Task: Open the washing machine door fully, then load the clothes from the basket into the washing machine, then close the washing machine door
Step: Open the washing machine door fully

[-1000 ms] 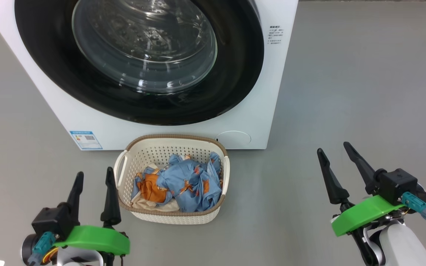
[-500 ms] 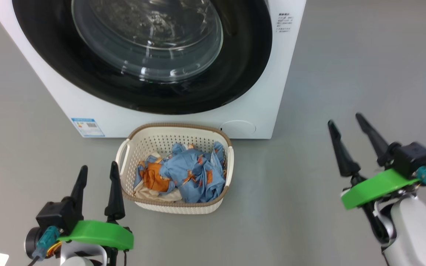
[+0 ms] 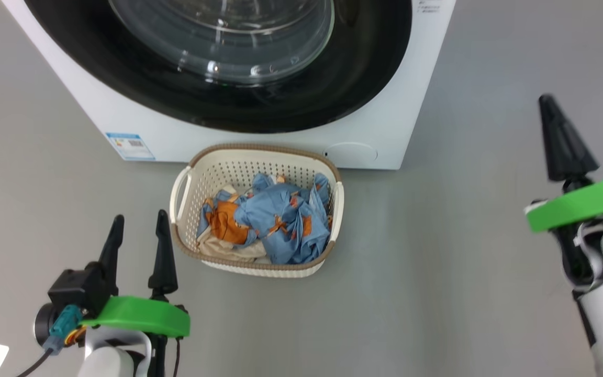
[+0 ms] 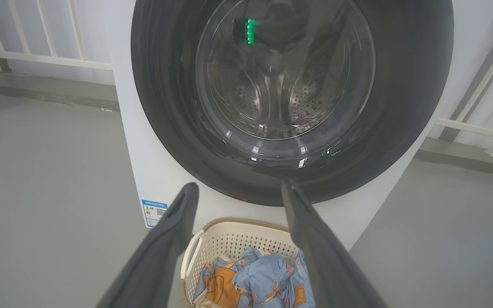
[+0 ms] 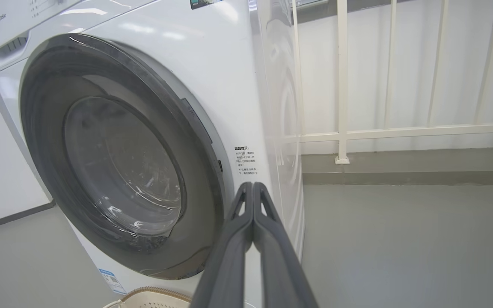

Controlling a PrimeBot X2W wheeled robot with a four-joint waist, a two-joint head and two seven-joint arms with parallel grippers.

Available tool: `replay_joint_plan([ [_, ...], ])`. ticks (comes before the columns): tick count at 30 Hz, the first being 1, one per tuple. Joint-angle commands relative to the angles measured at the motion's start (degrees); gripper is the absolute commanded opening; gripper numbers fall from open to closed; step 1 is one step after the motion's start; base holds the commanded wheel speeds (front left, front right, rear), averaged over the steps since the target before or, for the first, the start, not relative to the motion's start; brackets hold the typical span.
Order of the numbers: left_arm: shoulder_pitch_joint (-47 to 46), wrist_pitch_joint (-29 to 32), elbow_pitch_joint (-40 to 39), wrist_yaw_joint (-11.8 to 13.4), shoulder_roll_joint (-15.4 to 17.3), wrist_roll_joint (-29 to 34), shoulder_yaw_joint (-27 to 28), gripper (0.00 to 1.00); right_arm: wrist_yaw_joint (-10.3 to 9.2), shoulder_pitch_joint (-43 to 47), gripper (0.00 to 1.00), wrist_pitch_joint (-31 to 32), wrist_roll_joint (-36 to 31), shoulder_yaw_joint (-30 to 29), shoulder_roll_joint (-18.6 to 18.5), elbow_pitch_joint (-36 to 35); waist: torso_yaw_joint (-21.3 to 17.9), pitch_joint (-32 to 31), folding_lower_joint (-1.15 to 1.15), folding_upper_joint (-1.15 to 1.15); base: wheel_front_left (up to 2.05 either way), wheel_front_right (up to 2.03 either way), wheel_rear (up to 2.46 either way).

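Grey floor [image 3: 437, 262] carries a white washer [image 3: 385, 131] at the far side, and its door [image 3: 280, 110] sits closed against the front. Just near of it stands the basket [image 3: 259, 152], with the clothes [image 3: 280, 220] crumpled inside. The left gripper [image 3: 140, 215] hovers left of the basket, fingers apart and empty. The right gripper [image 5: 253, 185] is raised at the right, fingers pressed together on nothing
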Motion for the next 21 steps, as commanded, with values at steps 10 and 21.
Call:
replay_joint_plan([
  [10,-4.5,-0.4,-3.0,0.4,1.0,-0.8,0.3,1.00,0.09,-9.8,0.00,0.8,20.1,2.9,-5.0,3.6,1.8,5.7,0.00,0.00,0.00,0.00,0.00],
  [21,-6.5,-0.4,-5.5,1.7,1.0,-2.2,-2.0,1.00,0.09,-19.1,0.00,10.2,39.7,6.8,-9.7,7.5,3.0,9.8,0.00,0.00,0.00,0.00,0.00],
])
